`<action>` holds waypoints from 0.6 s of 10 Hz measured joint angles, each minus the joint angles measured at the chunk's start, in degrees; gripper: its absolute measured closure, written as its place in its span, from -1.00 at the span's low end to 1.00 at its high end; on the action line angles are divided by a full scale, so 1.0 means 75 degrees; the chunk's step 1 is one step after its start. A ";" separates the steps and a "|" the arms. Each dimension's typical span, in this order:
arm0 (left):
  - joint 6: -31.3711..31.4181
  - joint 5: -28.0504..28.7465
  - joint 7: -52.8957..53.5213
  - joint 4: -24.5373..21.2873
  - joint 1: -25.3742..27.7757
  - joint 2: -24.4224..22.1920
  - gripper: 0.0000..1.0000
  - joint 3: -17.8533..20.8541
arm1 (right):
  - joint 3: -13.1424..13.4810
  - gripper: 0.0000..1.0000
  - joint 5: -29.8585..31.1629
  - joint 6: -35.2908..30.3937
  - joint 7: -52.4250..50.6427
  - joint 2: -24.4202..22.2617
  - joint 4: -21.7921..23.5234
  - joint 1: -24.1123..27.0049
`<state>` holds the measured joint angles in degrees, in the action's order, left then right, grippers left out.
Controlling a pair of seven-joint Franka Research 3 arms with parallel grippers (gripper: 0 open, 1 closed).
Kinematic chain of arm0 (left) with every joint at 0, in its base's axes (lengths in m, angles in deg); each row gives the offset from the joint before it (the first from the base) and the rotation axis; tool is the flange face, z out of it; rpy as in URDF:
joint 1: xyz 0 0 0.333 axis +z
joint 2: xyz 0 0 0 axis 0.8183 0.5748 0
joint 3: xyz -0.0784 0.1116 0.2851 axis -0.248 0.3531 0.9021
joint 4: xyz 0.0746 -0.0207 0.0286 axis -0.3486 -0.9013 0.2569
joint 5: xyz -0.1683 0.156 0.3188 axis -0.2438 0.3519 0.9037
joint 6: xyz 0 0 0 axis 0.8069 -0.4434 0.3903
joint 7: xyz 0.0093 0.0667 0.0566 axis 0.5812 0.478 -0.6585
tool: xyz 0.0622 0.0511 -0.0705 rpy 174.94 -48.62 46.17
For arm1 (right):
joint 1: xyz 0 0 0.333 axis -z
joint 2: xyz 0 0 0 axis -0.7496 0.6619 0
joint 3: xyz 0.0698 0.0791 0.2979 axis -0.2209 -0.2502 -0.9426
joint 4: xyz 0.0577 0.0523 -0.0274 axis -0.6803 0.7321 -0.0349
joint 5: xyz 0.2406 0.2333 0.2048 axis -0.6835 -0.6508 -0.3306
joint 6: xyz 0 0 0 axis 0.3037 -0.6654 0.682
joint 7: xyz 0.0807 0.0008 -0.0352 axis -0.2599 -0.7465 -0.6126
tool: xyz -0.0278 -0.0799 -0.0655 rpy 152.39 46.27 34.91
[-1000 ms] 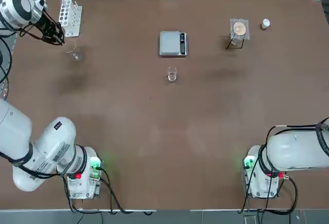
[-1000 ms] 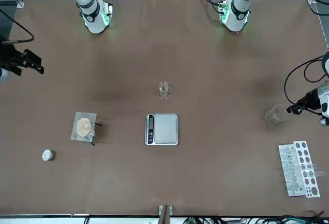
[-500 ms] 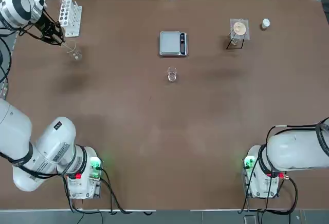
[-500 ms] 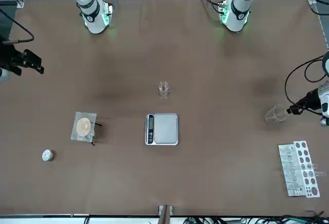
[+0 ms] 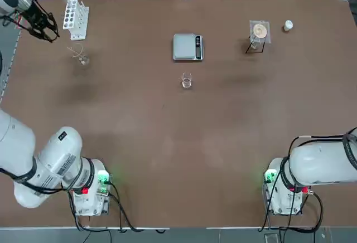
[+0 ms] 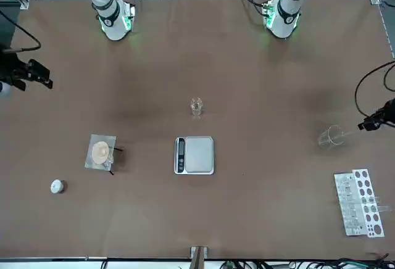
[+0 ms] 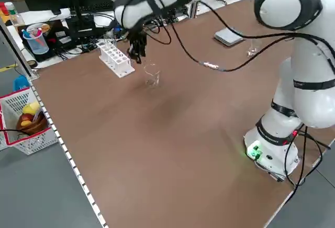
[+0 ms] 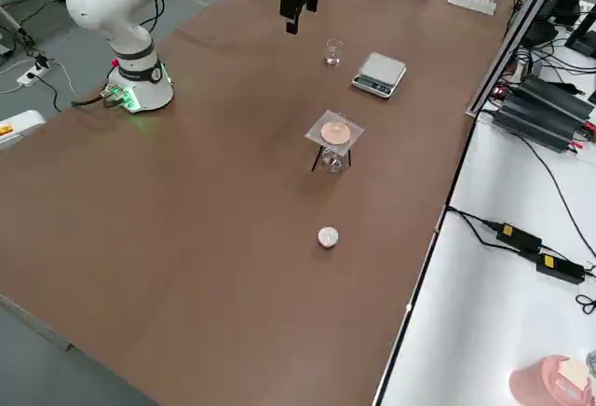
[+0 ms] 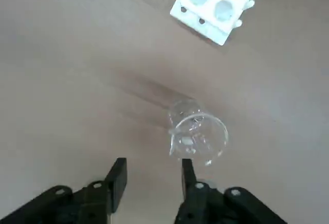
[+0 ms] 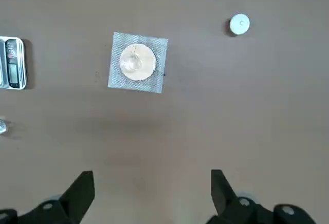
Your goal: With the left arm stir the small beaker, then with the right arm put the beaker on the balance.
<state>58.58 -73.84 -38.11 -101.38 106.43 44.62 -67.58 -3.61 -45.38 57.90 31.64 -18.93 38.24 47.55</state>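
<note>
The small beaker (image 5: 186,81) stands upright near the middle of the top view, just below the balance (image 5: 188,47), apart from it and untouched. The balance is one flat grey scale with a square silver plate and a narrow black button strip on its right in that view; nothing lies on the plate.

At the upper left of the top view the left gripper (image 5: 46,32) hangs beside the white test-tube rack (image 5: 75,16), above a second clear glass vessel (image 5: 82,59) with a thin rod in it. In the left wrist view its fingers (image 9: 117,180) stand partly apart with nothing between them, the glass vessel just beyond the tips. The right gripper (image 10: 152,189) is spread wide and empty, raised over the table at the left edge of the front view.

At the upper right of the top view sit one mesh-topped stand (image 5: 259,33) bearing a round dish and one small white capped bottle (image 5: 288,25).

The table (image 5: 184,142) is plain brown, matte and bare across its lower half. Cables and power bricks lie on the white bench beyond its far edge. No writing is legible.
</note>
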 joint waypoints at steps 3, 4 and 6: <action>-0.0491 0.0017 0.0004 0.0297 -0.0016 -0.0628 -0.23 -0.0260 | -0.0034 -1.00 -0.0007 0.0219 0.0053 0.0000 -0.0003 -0.0497; -0.1035 0.0018 0.0004 0.0703 -0.0077 -0.0751 -0.30 -0.0369 | -0.0047 -1.00 -0.0014 0.0343 0.0213 0.0000 -0.0005 -0.0721; -0.1899 0.0030 0.0010 0.1592 -0.0350 -0.0831 -0.42 -0.0432 | -0.0067 -1.00 -0.0023 0.0572 0.0806 -0.0001 -0.0007 -0.1268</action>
<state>44.34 -73.61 -38.04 -89.44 103.81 38.39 -70.82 -4.12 -45.55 62.19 37.68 -18.94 38.19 38.04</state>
